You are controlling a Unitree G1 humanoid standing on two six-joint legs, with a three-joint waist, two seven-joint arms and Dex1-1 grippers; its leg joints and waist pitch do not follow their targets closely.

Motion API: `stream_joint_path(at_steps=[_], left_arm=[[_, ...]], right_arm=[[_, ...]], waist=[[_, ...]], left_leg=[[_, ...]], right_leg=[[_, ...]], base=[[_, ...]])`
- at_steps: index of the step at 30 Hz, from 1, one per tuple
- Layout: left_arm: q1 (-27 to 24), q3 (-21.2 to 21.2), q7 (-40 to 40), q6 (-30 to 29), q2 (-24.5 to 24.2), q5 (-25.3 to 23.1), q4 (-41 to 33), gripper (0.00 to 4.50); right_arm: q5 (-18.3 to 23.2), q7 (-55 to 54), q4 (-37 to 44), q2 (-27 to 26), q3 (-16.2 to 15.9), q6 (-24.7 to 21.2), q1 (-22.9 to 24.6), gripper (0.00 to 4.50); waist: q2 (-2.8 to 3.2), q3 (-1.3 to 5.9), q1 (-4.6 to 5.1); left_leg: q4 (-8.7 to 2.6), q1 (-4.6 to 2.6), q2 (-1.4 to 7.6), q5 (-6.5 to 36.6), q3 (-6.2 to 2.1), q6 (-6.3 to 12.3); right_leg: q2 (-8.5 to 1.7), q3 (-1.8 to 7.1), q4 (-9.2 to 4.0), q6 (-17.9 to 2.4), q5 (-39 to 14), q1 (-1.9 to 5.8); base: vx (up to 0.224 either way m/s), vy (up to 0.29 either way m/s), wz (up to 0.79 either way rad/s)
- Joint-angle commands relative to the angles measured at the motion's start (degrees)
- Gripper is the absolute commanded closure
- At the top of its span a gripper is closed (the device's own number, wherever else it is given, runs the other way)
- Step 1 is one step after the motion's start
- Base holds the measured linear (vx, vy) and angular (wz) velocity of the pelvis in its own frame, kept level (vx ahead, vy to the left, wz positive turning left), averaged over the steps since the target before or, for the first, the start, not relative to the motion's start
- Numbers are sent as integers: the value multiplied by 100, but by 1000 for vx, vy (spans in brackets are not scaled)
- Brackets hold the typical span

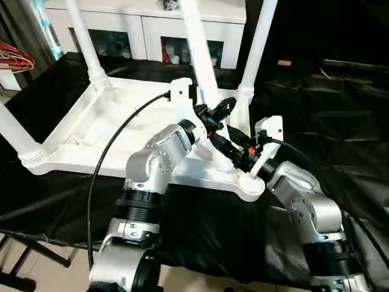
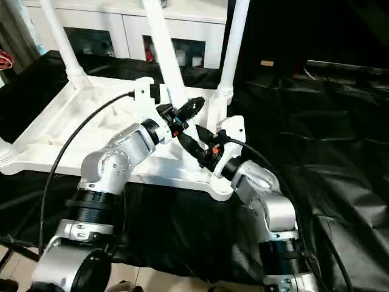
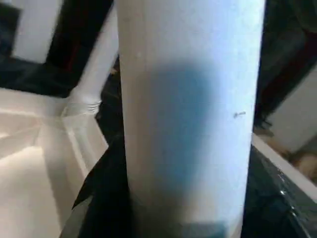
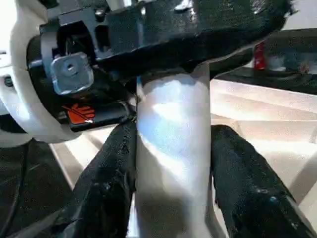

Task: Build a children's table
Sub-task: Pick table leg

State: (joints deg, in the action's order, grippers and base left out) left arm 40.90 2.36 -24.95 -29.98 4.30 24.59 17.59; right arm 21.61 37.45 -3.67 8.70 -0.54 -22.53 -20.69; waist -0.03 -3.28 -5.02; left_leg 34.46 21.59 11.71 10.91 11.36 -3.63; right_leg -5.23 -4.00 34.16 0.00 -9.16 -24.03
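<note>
The children's table lies upside down on black cloth, its ribbed white underside [image 1: 103, 121] facing up. Three legs [image 1: 85, 42] [image 1: 258, 48] [image 1: 15, 137] stand in corner sockets. A fourth leg [image 1: 197, 55] is held tilted above the table, not in the near right corner socket [image 1: 250, 182]. Both grippers are on this leg. My left gripper [image 1: 214, 112] is the higher one, with the leg [image 3: 188, 114] between its black fingers [image 3: 101, 198]. Just below, my right gripper [image 1: 234, 152] is shut on the same leg [image 4: 171, 148], one finger [image 4: 109, 188] pressed against each side.
A white cabinet [image 1: 152, 30] with glass-fronted compartments stands behind the table. Black cloth [image 1: 328, 121] covers the work surface to the right and front. Red hangers [image 1: 15, 58] show at the far left. A black cable [image 1: 106, 158] loops beside my left forearm.
</note>
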Motion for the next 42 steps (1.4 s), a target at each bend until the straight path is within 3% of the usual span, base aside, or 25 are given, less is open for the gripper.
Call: stream_joint_path(at_steps=[1, 4, 8, 14, 21, 29, 30, 36, 42], left_arm=[[40, -284, -484, 58, -28, 87, -325, 255], [-33, -559, -1254, -60, -251, 227, -571, 256], [-99, -843, -1943, -210, -476, 394, -764, 256], [-92, -1157, -2523, -293, -725, 374, -841, 256], [-142, -1121, -2568, -372, -766, 442, -859, 257], [-130, -1045, -2445, -380, -704, 447, -810, 257], [-113, -1005, -2339, -368, -666, 422, -772, 201], [76, -686, -1895, -98, -489, 402, -592, 144], [158, -502, -1797, -47, -448, 474, -497, 154]], right_arm=[[216, 229, -73, 112, 46, -303, -87, 186], [658, 910, 45, 548, 81, -855, -88, 151], [974, 1773, 187, 1138, -131, -1396, -100, 147], [1002, 2199, 70, 1455, -255, -1527, -277, 147], [1089, 2288, 70, 1463, -359, -1650, -332, 207], [1074, 2307, 182, 1432, -409, -1682, -176, 229], [1074, 2300, 195, 1431, -412, -1682, -158, 233], [1064, 2219, 215, 1425, -401, -1657, -104, 252], [1041, 2231, 203, 1444, -381, -1625, -122, 254]], waist=[[-72, 446, -6], [-55, 449, -21], [-51, 438, -10], [-107, 419, -2], [-80, 426, -14], [-71, 451, -18], [-68, 451, -19], [-85, 446, -27], [-86, 448, -17]], left_leg=[[-362, -61, 112, 430, -65, 422], [-350, -75, 109, 433, -54, 465], [-345, -54, 106, 543, -54, 459], [-356, -67, 110, 743, -61, 301], [-354, -82, 116, 708, -59, 241], [-334, -73, 111, 534, -55, 314], [-335, -74, 113, 545, -58, 315], [-335, -76, 108, 682, -57, 274], [-330, -62, 99, 613, -64, 300]], right_leg=[[-252, 223, -311, -1149, -802, 371], [-236, 226, -288, -1299, -621, 381], [-251, 224, -304, -1332, -725, 405], [-270, 226, -360, -1129, -1433, 389], [-251, 223, -356, -1121, -1441, 366], [-243, 227, -302, -1267, -987, 380], [-243, 225, -301, -1279, -981, 383], [-253, 221, -349, -1190, -1259, 386], [-244, 216, -338, -1143, -1214, 393]], base=[[0, 0, 0], [0, 0, 0], [0, 0, 0], [0, 0, 0], [0, 0, 0], [0, 0, 0], [0, 0, 0], [0, 0, 0], [0, 0, 0]])
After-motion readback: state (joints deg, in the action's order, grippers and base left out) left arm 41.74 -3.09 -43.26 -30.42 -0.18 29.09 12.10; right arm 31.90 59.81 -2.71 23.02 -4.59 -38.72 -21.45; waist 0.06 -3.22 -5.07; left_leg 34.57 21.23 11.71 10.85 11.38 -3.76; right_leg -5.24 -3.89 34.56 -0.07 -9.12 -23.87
